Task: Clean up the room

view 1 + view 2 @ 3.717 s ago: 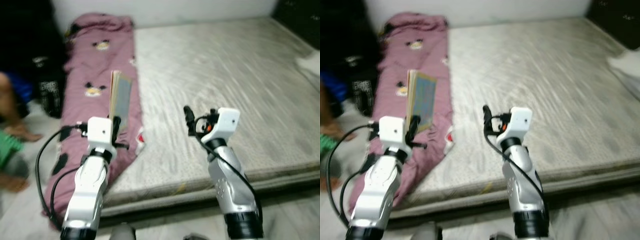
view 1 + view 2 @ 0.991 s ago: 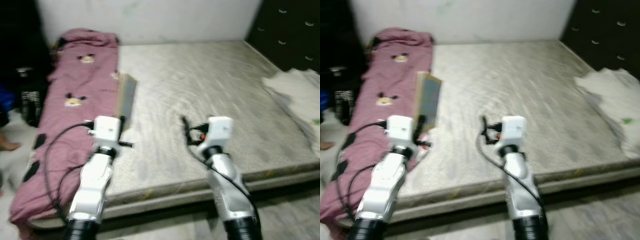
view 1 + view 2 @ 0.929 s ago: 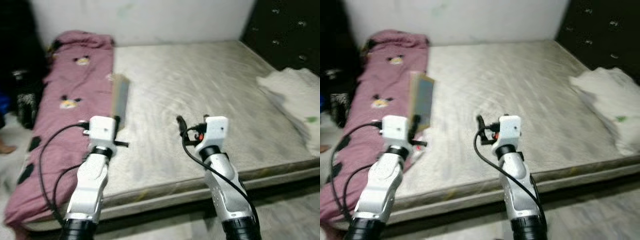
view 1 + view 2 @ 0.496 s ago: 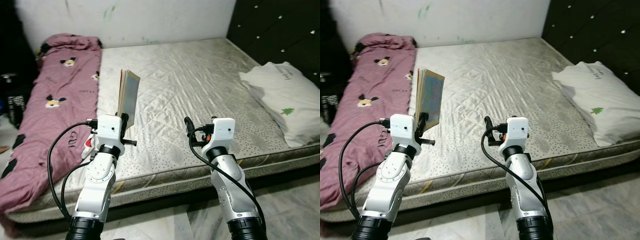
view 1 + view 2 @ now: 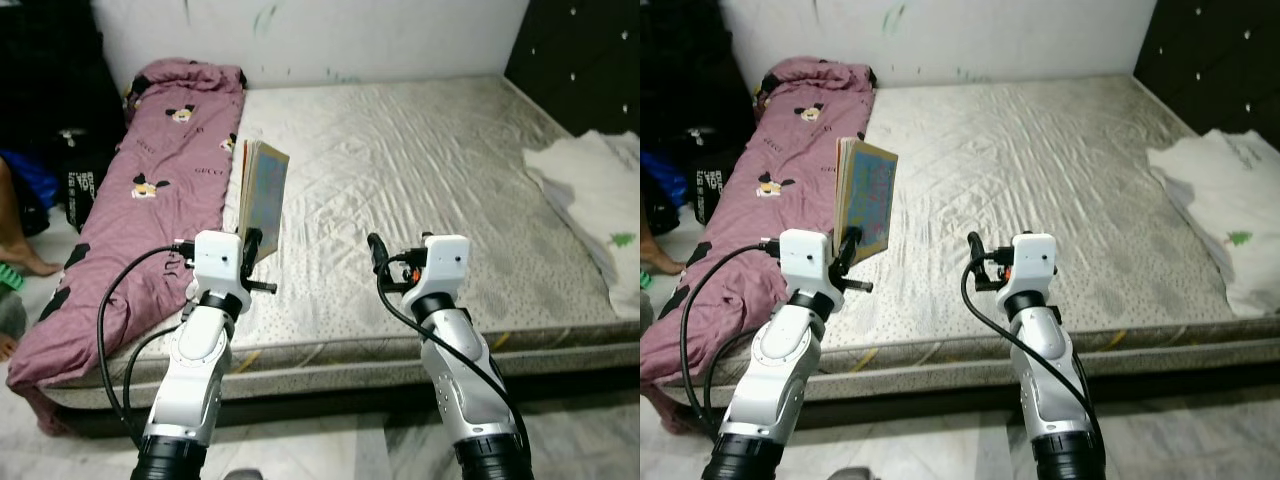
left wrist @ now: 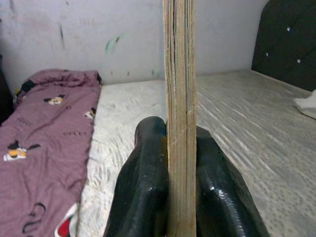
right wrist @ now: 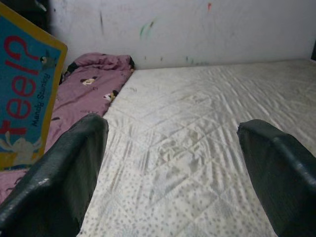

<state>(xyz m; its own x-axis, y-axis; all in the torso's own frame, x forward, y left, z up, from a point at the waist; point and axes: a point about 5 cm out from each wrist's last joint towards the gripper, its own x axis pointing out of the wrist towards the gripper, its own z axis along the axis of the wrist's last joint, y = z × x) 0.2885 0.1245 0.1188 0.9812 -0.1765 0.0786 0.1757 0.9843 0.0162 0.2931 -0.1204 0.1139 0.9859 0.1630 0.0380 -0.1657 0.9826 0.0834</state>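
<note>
Clamped upright in the left gripper (image 6: 180,163) for carrying: children's book (image 5: 866,200), over the mattress (image 5: 420,150) front edge; right gripper (image 7: 173,173) spread wide, empty

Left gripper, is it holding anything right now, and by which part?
Yes. The left gripper is shut on a thin book, held upright, its fingers pinching the book's lower edge. The right gripper is open and holds nothing.

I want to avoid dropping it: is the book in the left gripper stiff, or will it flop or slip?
The book probably stays stiff: it stands upright with flat covers. The left gripper pinches only its lower edge, so it may pivot or slip if swung.
</note>
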